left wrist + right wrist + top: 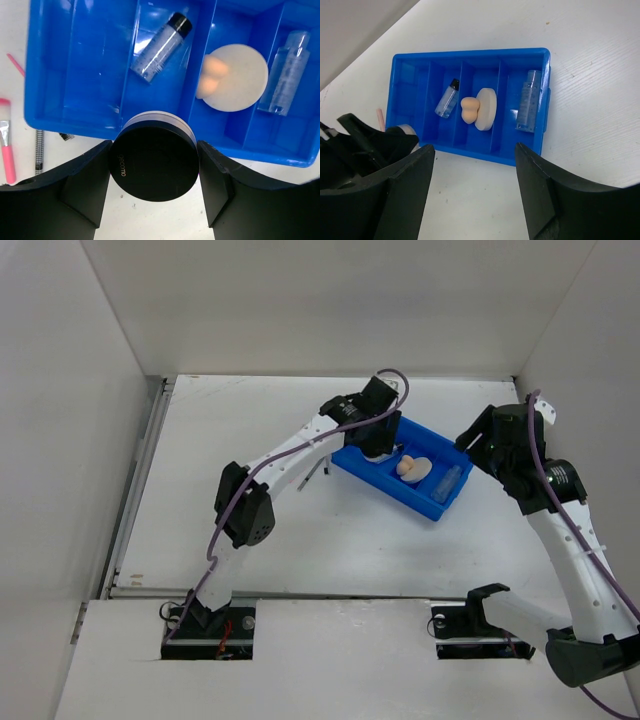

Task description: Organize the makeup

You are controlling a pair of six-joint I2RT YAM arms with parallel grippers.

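A black round compact (154,162) sits between the fingers of my left gripper (154,172), which is shut on it just over the near rim of the blue tray (50,75). In the tray lie a small clear bottle with a black cap (160,47), a beige sponge (214,70) against a white round puff (242,75), and a clear tube (289,72). My right gripper (475,200) hangs open to the right of the tray (470,54), with nothing between its fingers.
Left of the tray on the table lie a pink-handled brush (6,145), a thin dark patterned pencil (39,150) and a slim pink stick (16,64). The left arm (360,145) reaches in beside the tray's left end. White walls enclose the table.
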